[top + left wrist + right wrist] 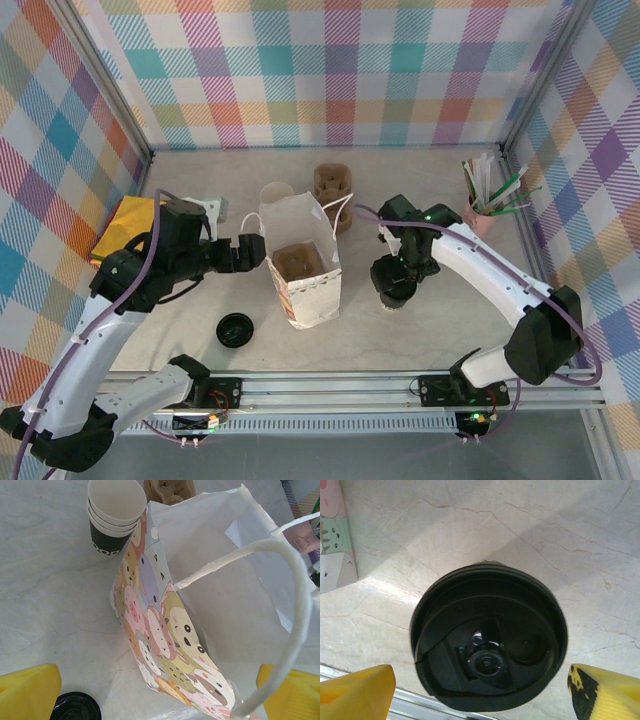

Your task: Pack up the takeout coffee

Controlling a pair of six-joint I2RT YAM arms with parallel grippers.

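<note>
Pale marble-look table (200,170) — walled by pastel plaid panels (340,70).

Right gripper (480,695): jaws spread wide, yellow fingers (355,694) flanking the takeout coffee (487,640) without contact. The cup stands upright directly beneath the gripper. Its round black lid hides the body, though a pale sliver at the lid's far rim may be cup wall. Forward of the unmarked finger, a corner of a cartoon-printed paper bag (335,535) rests on the marbled table (560,540).

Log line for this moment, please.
left pincer: open, at paper bag rim | right pincer: open, straddling takeout coffee, not gripping | status: coffee outside bag
</note>
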